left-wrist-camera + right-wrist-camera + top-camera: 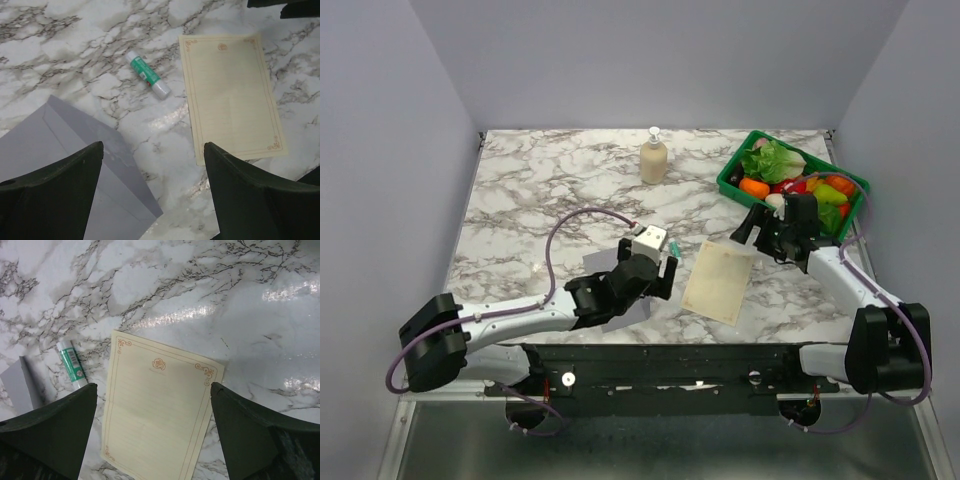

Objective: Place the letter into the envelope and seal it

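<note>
The cream letter (720, 282) lies flat on the marble table, right of centre; it also shows in the left wrist view (230, 95) and the right wrist view (155, 410). The grey envelope (632, 312) lies under my left arm, mostly hidden from above; its flap end shows in the left wrist view (65, 160), and a corner shows in the right wrist view (20, 385). My left gripper (663, 278) (153, 147) is open and empty, above the gap between envelope and letter. My right gripper (752, 232) (153, 390) is open and empty, above the letter's far end.
A green-and-white glue stick (677, 247) (147, 75) (71, 365) lies between the envelope and the letter. A soap pump bottle (654, 158) stands at the back. A green basket (735, 190) of toy vegetables sits at the back right, close behind my right gripper.
</note>
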Tool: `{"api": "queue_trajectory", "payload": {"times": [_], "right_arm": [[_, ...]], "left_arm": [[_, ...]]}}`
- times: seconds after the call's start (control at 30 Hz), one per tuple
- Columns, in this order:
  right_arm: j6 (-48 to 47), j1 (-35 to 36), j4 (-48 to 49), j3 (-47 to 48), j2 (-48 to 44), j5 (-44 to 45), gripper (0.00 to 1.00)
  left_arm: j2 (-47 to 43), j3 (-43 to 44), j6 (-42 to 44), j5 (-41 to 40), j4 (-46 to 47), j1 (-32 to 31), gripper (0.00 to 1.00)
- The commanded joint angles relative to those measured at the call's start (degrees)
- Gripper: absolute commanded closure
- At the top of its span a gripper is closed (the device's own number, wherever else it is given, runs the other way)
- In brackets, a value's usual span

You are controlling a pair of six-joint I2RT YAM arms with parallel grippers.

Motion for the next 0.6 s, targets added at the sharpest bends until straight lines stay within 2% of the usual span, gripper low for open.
{"api": "queue_trajectory", "payload": {"times": [0.0,0.07,0.1,0.27,0.5,0.57], "right_arm": [[1.8,-0.1,-1.4,-1.0,0.6,3.1,0.01],[2.5,-0.1,-1.9,-1.1,0.9,5.2,0.02],[2.6,-0.4,-2.0,-1.1,1.3,5.6,0.03],[1.0,-1.5,-4.5,0.6,3.7,8.1,0.04],[-3.6,-3.1,-5.6,2.6,7.4,4.8,0.04],[-4.8,-3.1,-5.8,3.0,8.6,3.2,0.03]], "left_arm": [[6.0,2.8,-1.5,2.6,6.1,-3.1,0.17],[7.6,2.8,-2.8,3.9,7.3,-3.6,0.23],[9.1,2.6,-3.2,4.5,8.4,-3.7,0.29],[14.2,3.3,-5.6,6.5,9.0,-5.8,0.47],[22.2,4.2,-7.6,7.8,11.5,-8.6,0.85],[23.6,4.4,-7.8,8.1,12.0,-8.8,0.89]]}}
